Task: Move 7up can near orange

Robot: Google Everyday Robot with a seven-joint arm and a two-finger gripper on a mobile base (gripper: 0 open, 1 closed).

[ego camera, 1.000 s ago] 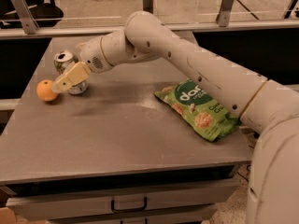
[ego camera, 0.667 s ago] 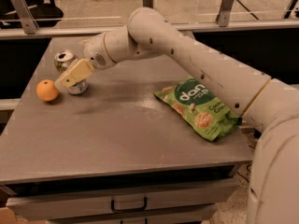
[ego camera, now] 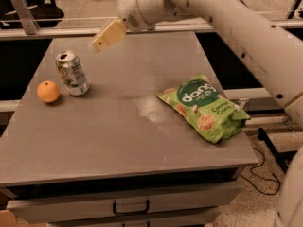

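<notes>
The 7up can [ego camera: 72,73], silver-white with green markings and a shiny top, stands upright on the grey table [ego camera: 128,126] at the left. The orange [ego camera: 48,91] lies just left of it, a small gap apart. My gripper [ego camera: 105,38] hangs in the air above and to the right of the can, well clear of it, with its cream-coloured fingers [ego camera: 110,34] empty. Nothing is held.
A green snack bag [ego camera: 203,105] lies flat on the right part of the table. My white arm [ego camera: 236,27] reaches in from the upper right. A drawer with a handle [ego camera: 130,206] is under the table front. A rail [ego camera: 47,32] runs behind.
My gripper was down at the can beside the orange. It has let go, risen and moved right. The can now stands free next to the orange.
</notes>
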